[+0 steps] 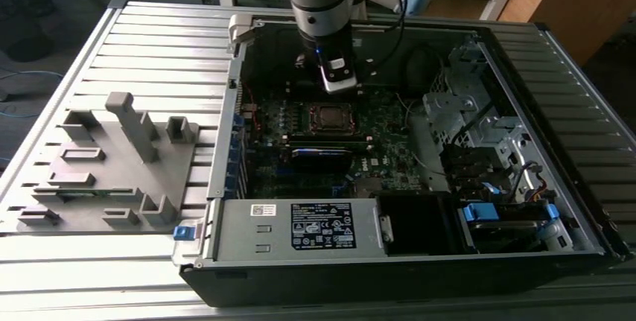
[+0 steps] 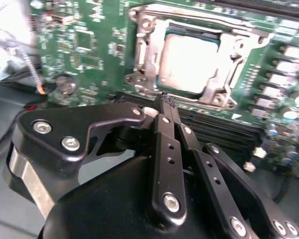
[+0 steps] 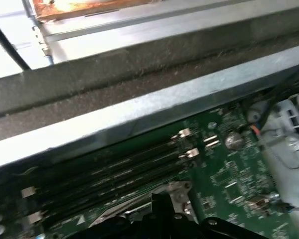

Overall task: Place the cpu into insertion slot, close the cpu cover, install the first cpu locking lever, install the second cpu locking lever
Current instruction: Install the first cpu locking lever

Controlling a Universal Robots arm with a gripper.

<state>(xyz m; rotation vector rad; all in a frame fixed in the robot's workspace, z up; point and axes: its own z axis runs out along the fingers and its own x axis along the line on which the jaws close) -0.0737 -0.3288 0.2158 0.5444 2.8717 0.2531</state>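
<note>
We see our tool pinched closed and empty, hovering just beside the insertion slot, where the cpu already sits.

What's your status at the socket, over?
Pincer shut, empty, just short of the insertion slot. Cpu seated, cpu cover down around it. Nothing in the way.

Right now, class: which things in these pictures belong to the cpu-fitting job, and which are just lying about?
Belongs to the job:
cpu, seated in the insertion slot
cpu cover
gripper, shut, empty

Lying about:
grey fixture tray
power supply
memory slots
</note>
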